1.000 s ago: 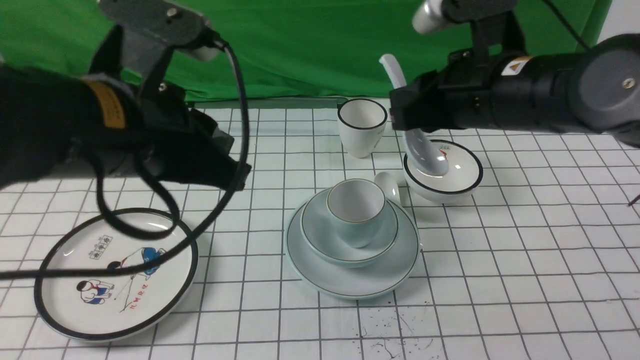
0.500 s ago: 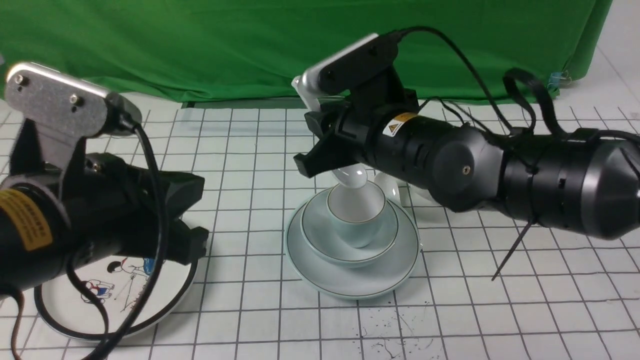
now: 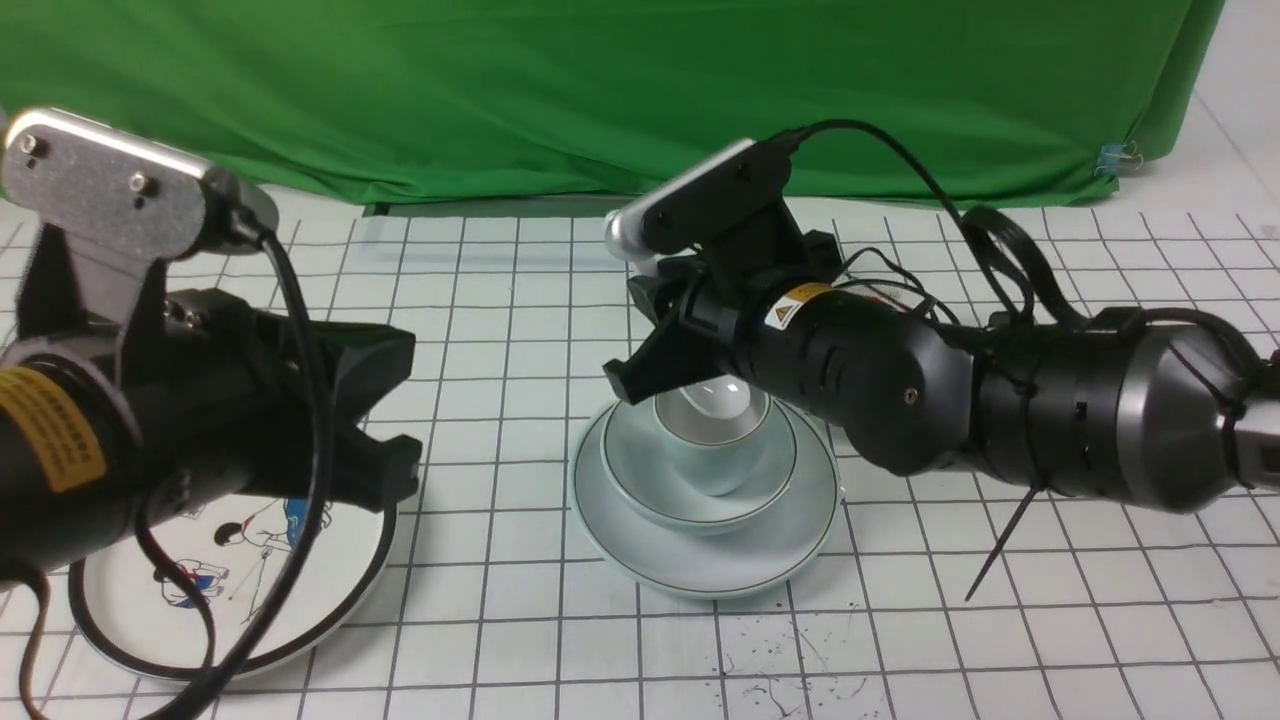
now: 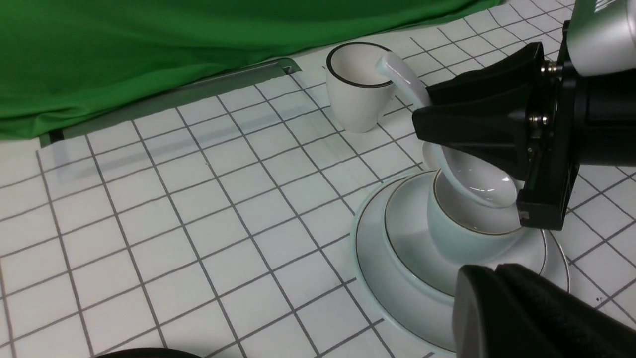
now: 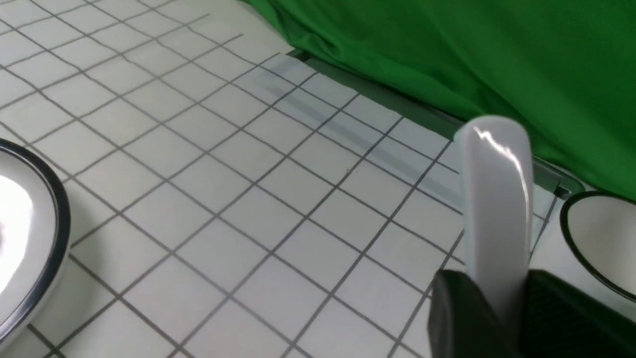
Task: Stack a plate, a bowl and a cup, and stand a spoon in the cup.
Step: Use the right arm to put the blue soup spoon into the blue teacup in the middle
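The pale blue plate (image 3: 700,565) holds the grey-blue bowl (image 3: 650,490), and the pale blue cup (image 3: 712,465) stands in the bowl. My right gripper (image 3: 640,375) is shut on the handle of the white spoon (image 3: 715,398), whose scoop sits in the cup's mouth. The left wrist view shows the stack of plate (image 4: 377,283), bowl (image 4: 407,228) and cup (image 4: 459,238), with the spoon (image 4: 477,186) tilted over it. The handle (image 5: 497,199) rises between my right gripper's fingers (image 5: 454,313). My left gripper (image 3: 400,420) is shut and empty, left of the stack.
A black-rimmed plate with cartoon children (image 3: 240,590) lies front left under my left arm. A white black-rimmed cup (image 4: 355,82) stands behind the stack. My right arm (image 3: 1000,400) hides the table behind and right of the stack. Green cloth (image 3: 600,90) backs the table.
My right arm has swung left and down, carrying the spoon from above the black-rimmed bowl into the cup's mouth. My left arm has dropped back to the left.
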You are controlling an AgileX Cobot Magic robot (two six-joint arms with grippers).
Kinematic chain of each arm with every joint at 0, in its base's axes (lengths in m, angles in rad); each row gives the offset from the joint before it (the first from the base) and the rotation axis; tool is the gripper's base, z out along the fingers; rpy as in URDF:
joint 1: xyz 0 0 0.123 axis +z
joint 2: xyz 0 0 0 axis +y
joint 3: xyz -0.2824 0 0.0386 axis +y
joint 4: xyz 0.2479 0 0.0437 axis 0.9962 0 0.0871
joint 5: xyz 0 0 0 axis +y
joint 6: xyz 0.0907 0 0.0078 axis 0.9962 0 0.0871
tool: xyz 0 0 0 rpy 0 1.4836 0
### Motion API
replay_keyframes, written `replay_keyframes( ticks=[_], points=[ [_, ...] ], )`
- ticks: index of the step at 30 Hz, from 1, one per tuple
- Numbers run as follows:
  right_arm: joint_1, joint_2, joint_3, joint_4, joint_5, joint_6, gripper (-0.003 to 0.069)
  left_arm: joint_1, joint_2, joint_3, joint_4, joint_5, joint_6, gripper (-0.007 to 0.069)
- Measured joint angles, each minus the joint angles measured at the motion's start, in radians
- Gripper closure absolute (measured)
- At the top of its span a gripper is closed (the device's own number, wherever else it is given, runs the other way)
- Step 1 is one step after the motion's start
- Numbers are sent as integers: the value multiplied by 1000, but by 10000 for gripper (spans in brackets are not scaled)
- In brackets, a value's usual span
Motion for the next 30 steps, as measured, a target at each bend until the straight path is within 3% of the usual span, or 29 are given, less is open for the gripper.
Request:
replay_keyframes(
  ticks=[15,25,30],
  points=[
    [0,20,3,0,1,0,489,0,0,0,0,-33,0,656],
    [0,18,3,0,9,0,397,0,0,0,0,-33,-1,656],
    [0,-19,4,1,48,-13,393,0,0,0,-6,-21,-11,656]
  ],
)
